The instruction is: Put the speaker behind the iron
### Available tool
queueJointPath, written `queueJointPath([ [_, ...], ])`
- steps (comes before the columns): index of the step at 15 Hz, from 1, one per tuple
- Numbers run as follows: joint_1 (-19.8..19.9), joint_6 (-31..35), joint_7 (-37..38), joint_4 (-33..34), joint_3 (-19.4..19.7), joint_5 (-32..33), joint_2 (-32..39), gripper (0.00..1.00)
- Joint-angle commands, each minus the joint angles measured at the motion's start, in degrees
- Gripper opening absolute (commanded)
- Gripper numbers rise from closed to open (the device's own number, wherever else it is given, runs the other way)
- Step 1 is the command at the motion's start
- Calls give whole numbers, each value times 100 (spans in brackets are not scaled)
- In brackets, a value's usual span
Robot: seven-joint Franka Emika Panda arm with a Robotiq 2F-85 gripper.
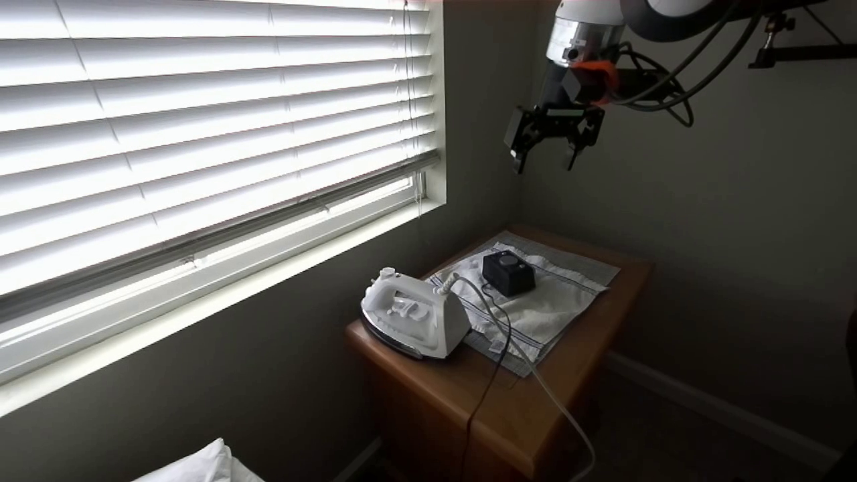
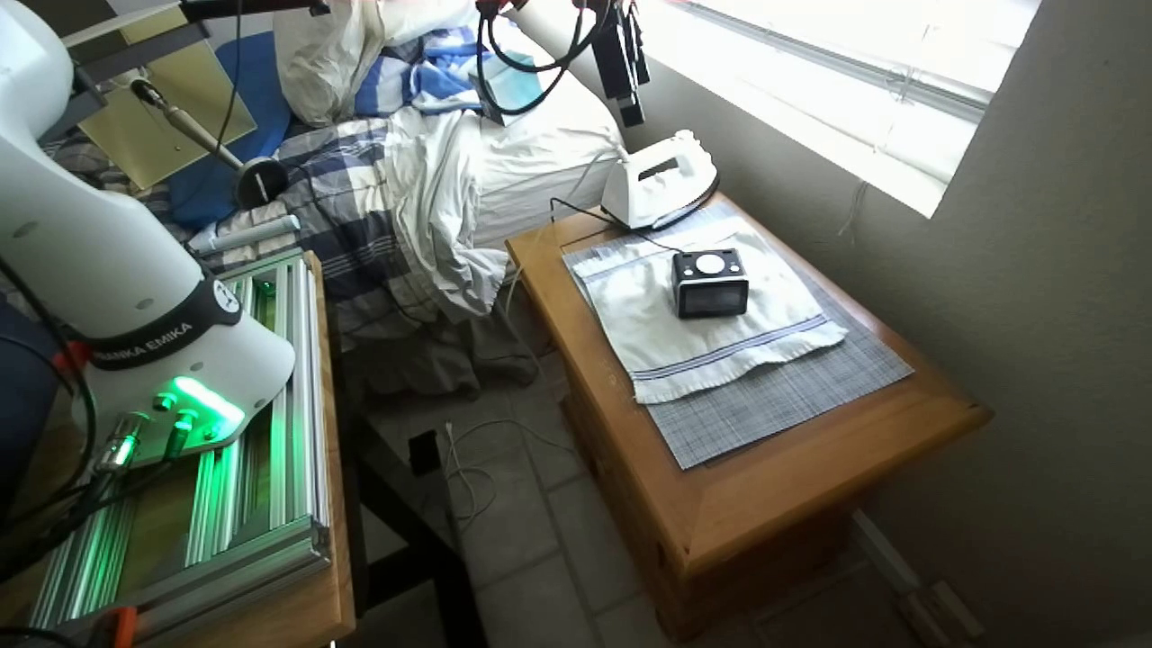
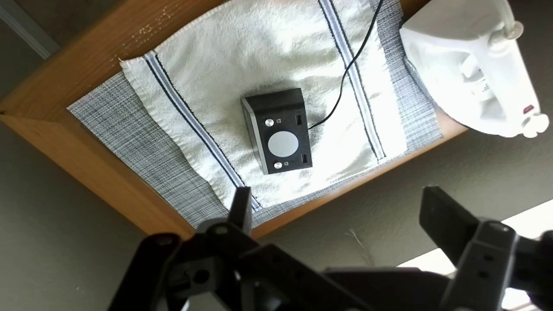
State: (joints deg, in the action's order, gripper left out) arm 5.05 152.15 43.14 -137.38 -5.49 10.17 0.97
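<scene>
Speaker [image 2: 711, 286] and iron [image 2: 641, 198] are set apart on the wooden table [image 2: 765, 495], the speaker resting on a white towel [image 2: 634, 319], nearer than the iron and slightly to its right in an exterior view. Nothing is gripped: the gripper [image 1: 544, 166] is held high, its jaws spread wide. Grasping, carrying and setting down seem left to be done, unless this spot is already counted as behind.

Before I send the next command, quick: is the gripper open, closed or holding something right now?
Gripper: open, holding nothing.
</scene>
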Motion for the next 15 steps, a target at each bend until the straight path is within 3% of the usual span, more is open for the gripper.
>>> queueJointPath([
  [1, -213, -9, -27, 3, 217, -22, -4, 100],
  [5, -213, -9, -26, 4, 217, -22, -4, 100],
  [11, -360, 17, 61, 594, 569, 768, 904, 100],
  [15, -615, 49, -96, 1128, 851, 685, 1688, 100],
])
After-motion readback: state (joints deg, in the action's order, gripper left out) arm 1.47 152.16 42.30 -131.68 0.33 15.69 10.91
